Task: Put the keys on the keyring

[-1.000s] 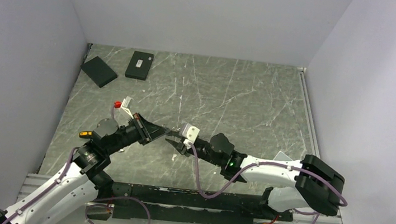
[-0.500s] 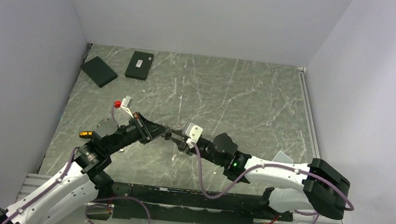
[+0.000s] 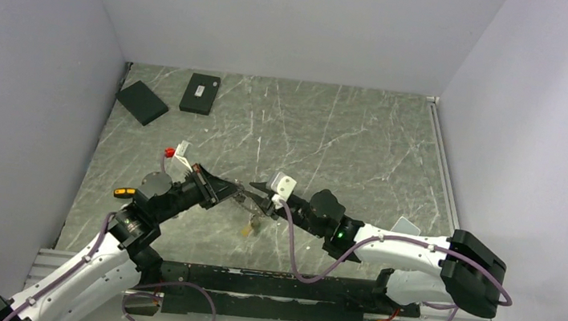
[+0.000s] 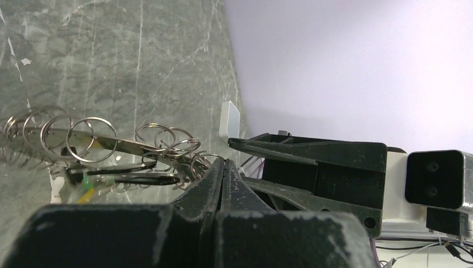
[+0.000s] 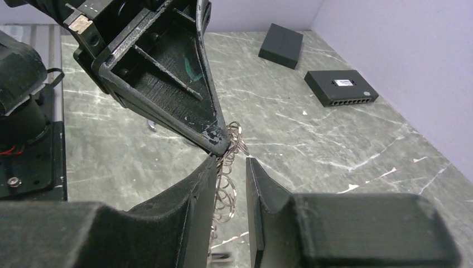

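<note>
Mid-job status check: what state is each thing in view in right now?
Left gripper: shut on the bunch of thin silver wire rings.
Right gripper: open, fingers either side of the rings.
Bunch of thin silver wire rings: hanging from the left gripper, small green tag beneath.
Plain flat black rectangular box: lying flat, apart from both arms.
Flat black rectangular box with ports: lying flat, apart from both arms.

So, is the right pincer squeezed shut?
No, the right pincer has a gap between its fingers, with the keyring seen between them.
</note>
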Action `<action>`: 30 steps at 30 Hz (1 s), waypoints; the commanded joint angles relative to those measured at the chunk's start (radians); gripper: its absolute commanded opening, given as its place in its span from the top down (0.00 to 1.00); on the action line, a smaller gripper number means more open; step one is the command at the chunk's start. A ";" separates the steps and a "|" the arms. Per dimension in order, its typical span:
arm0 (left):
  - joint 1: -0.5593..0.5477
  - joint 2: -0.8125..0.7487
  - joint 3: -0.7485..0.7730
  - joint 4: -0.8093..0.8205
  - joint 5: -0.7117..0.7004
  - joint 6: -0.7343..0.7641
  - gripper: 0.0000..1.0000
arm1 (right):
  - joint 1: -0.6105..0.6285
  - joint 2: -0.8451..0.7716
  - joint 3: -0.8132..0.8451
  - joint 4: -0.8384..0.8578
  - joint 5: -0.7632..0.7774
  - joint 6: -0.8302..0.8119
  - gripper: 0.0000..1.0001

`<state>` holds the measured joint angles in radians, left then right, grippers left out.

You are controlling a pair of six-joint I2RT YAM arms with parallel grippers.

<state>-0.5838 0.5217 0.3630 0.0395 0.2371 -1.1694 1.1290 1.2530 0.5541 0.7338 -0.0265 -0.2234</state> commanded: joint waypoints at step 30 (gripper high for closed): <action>-0.003 -0.027 -0.056 0.161 -0.098 -0.102 1.00 | 0.006 0.104 0.089 0.068 -0.002 0.044 0.70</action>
<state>-0.5838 0.5053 0.3004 0.1173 0.1356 -1.2499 1.1320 1.3548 0.5884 0.7444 -0.0502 -0.1726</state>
